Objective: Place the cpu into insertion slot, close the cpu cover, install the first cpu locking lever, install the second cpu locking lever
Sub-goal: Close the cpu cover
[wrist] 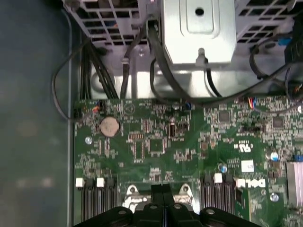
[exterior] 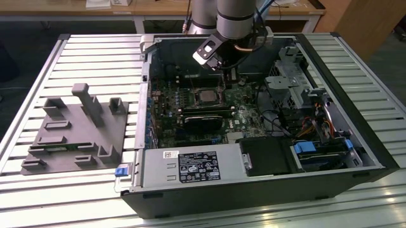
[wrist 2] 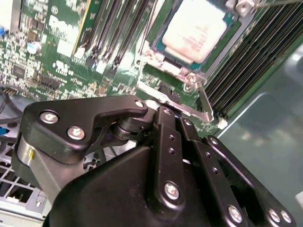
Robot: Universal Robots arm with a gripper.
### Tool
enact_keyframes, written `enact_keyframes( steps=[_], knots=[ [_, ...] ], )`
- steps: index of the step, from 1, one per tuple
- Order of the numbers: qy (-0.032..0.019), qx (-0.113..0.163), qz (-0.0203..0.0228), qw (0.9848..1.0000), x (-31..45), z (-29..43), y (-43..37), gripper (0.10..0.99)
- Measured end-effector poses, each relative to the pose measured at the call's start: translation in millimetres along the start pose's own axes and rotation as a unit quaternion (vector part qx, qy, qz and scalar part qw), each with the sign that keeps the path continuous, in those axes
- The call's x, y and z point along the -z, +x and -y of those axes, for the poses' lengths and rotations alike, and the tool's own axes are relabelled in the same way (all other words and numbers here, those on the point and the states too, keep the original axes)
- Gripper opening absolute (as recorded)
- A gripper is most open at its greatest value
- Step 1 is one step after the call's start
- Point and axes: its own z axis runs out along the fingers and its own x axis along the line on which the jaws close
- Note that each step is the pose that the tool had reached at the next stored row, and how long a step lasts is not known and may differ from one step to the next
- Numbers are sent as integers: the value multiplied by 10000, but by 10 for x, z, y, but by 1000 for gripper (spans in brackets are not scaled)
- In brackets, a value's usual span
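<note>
The cpu [wrist 2: 193, 29] lies flat in the insertion slot [wrist 2: 158, 49] on the green board, its pale metal top showing. In the exterior view the cpu [exterior: 204, 96] sits mid-board, with my gripper [exterior: 221, 76] just above its far side. Silvery metal of the cpu cover [wrist 2: 182, 108] runs along the socket's edge near my black gripper body; whether it lies flat I cannot tell. In the first wrist view my gripper [wrist: 163, 190] has its two dark fingers pressed together between two silvery socket parts. Nothing is seen held.
The computer case [exterior: 355, 142] stands open on a slatted table. Black memory slots [wrist 2: 246, 61] flank the socket. A black heatsink-like block [exterior: 204, 121] lies near the socket. A drive cage [wrist: 199, 30] and cables [wrist: 142, 52] lie beyond the board. A grey fixture [exterior: 76, 128] stands at the exterior view's left.
</note>
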Motion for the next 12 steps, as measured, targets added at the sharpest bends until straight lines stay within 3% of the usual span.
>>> enact_keyframes(
  steps=[12],
  knots=[
    [0, 0, 0, 10000, -6, 197, -9, 106]
  ],
)
